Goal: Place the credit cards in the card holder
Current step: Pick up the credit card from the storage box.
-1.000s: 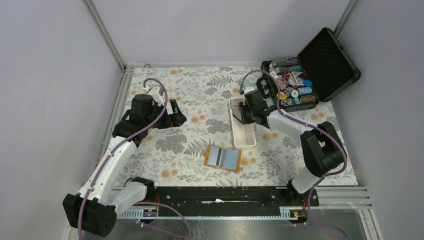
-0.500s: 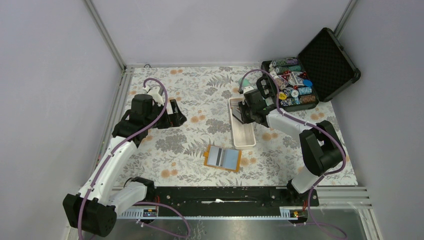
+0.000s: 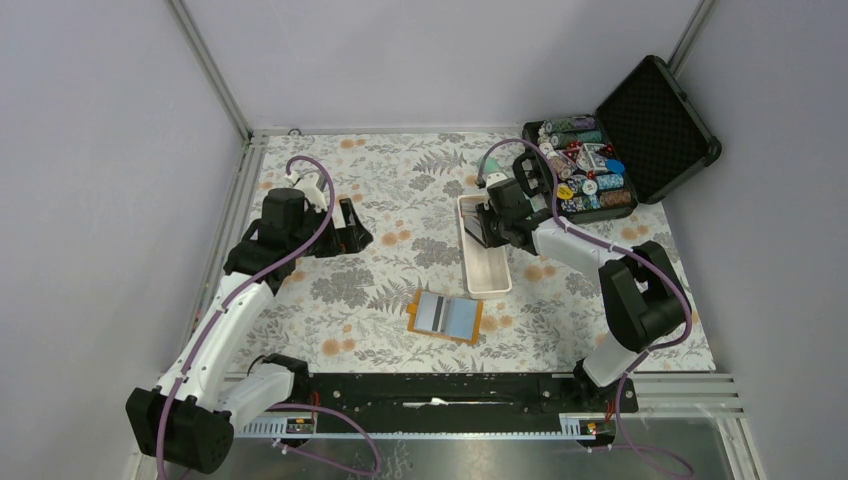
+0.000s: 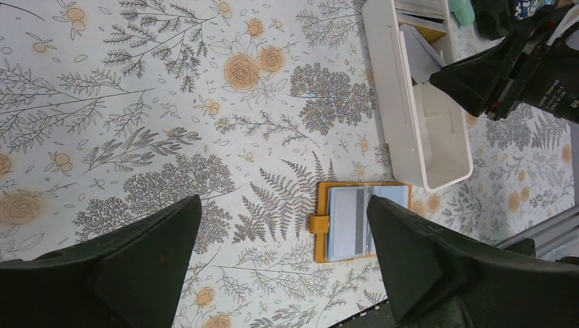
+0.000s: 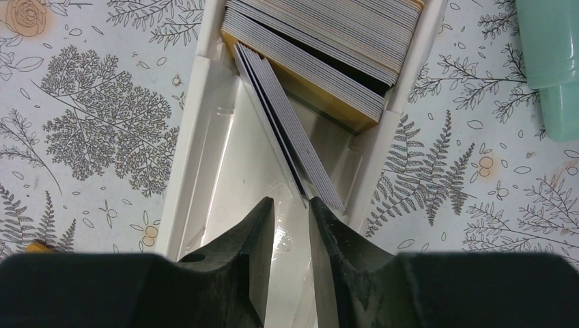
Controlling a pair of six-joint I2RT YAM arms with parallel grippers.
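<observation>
Grey cards [image 5: 293,130] lean in the far tray [image 5: 194,143], edges offered to the right gripper [image 5: 290,219], jaws narrowed; hold unclear. Left gripper [image 4: 283,203] gapes; holder [image 3: 446,316] lies open, near centre, ready.

Floral-print table [image 3: 390,190]: white tray [image 3: 488,288] mid-back, open orange card holder [image 3: 445,316] near its front end, black chip case [image 3: 655,115] far-right corner.

Card holder [image 3: 446,316] open flat — tray [image 3: 490,276] just beyond.

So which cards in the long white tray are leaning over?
The small bunch of thin grey cards nearest the right gripper leans sideways; the big stack behind stands packed together.
</observation>
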